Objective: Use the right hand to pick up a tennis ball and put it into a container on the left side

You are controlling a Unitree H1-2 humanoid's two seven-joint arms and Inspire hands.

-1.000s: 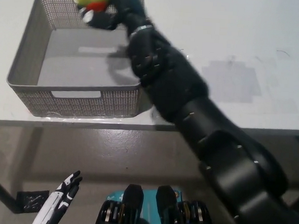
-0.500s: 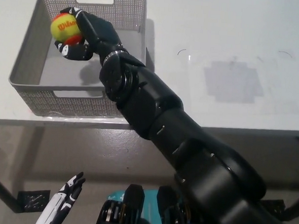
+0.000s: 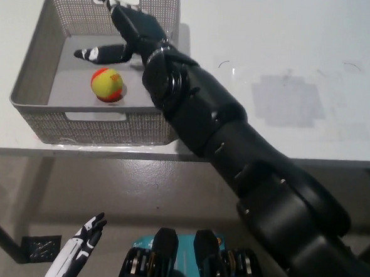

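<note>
Just released: tennis ball (image 3: 108, 85) now in basket (image 3: 36, 60), at 7 o'clock off my right hand (image 3: 125, 37), fingers spread empty. Drop done; left hand (image 3: 77, 252) idle low.

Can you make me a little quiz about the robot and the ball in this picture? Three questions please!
1. True or false: the tennis ball lies inside the grey basket.
2. What is the black right hand doing? A) squeezing the ball B) open above the basket, holding nothing C) resting on the floor
3. Fill in: the white left hand rests low at the picture's bottom ____.

Key:
1. True. The ball sits on the basket's floor.
2. B. Its fingers are spread, apart from the ball.
3. Left, below the white table.
</note>
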